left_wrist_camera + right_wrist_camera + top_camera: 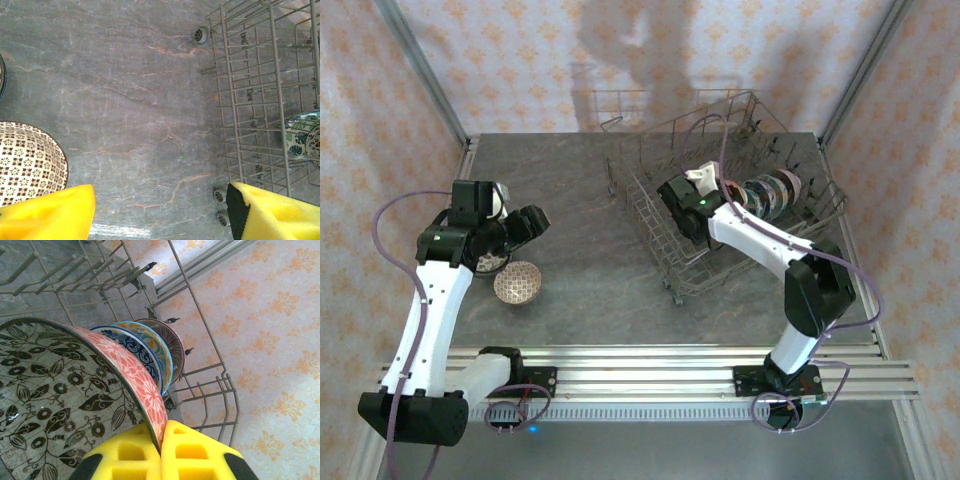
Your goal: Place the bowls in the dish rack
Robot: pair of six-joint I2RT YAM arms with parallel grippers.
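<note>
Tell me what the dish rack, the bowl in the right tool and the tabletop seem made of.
Dish rack: thin grey wire, seemingly metal, dull finish. Bowl pinched in the right tool: likely glazed ceramic, thin rim, leaf pattern inside, pink floral outside. Tabletop: grey stone look with pale and rusty veins; real stone or laminate unclear.

Grey wire dish rack [655, 215], patterned bowls [770, 192] on edge inside, pink bowl [131, 371] at row's end; checked bowl [518, 283] outside, mouth up
</note>
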